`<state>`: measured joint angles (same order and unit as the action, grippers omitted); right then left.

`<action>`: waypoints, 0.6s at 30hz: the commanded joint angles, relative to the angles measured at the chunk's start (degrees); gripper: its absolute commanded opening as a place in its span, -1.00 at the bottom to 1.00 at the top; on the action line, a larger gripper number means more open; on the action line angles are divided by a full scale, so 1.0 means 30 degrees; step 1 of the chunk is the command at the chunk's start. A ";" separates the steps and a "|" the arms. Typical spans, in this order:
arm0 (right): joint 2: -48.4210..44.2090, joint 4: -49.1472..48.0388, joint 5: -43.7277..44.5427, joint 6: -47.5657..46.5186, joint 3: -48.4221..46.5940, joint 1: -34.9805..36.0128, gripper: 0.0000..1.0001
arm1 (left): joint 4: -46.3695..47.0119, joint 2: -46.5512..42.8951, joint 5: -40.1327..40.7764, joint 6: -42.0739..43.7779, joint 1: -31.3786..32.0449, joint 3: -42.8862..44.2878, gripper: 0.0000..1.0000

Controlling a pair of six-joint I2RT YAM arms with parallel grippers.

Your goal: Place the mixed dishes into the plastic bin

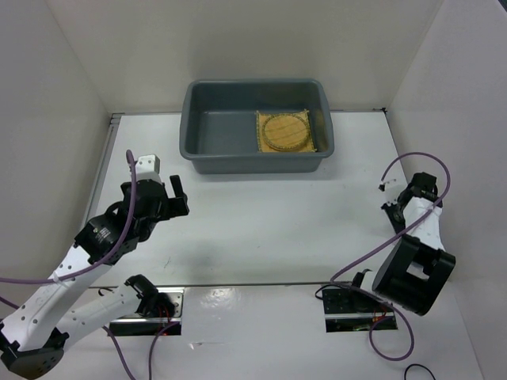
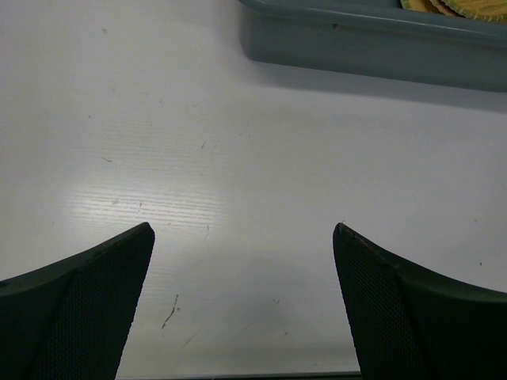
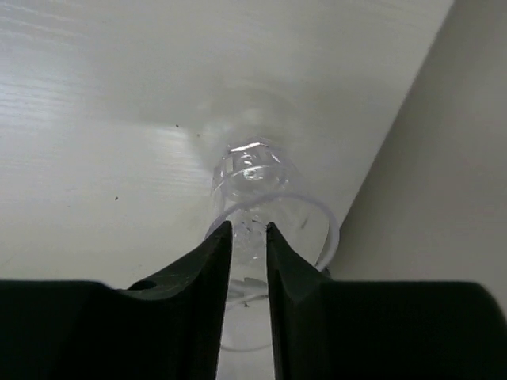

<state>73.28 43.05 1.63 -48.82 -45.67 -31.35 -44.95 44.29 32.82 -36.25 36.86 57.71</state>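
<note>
The bin [image 1: 253,165] is coloured dark grey, bluish in the left wrist view. A yellow slatted mat [image 1: 264,145] is edged in dark brown, and an orange-brown disc [image 1: 285,131] is marked with darker concentric rings. The counter [image 1: 269,229] is white. Black, finely meshed jaws are shown on the left gripper [image 2: 243,229]. The cup [image 3: 252,170] is clear and colourless. The cables [image 1: 420,154] are purple.
</note>
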 commanded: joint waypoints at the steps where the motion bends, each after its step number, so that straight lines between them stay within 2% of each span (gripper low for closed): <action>1: -0.2038 0.0619 0.0102 -0.0191 -0.0861 0.0313 -0.40 | 0.0598 -0.0321 0.0398 0.0072 -0.0129 -0.0136 1.00; 2: -0.2854 0.0622 0.0421 -0.0192 -0.1035 0.0315 -0.28 | 0.0598 -0.0321 0.0398 0.0072 -0.0129 -0.0136 1.00; 10: -0.5732 0.1469 0.1477 -0.0661 -0.1241 0.1895 -0.10 | 0.0774 -0.0321 0.0398 0.0072 -0.0129 -0.0310 1.00; 14: -0.5939 0.1676 0.2035 -0.0661 -0.0074 0.2979 -0.06 | 0.0774 -0.0321 0.0398 0.0072 -0.0129 -0.0312 1.00; 18: -0.4741 0.1501 0.2211 -0.0456 0.0399 0.2981 -0.03 | 0.0774 -0.0497 0.0398 0.0072 -0.0129 -0.0312 1.00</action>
<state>57.39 46.13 6.72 -50.24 -45.56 -22.70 -44.75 43.81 32.82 -36.25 36.82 56.93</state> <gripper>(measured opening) 0.479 0.997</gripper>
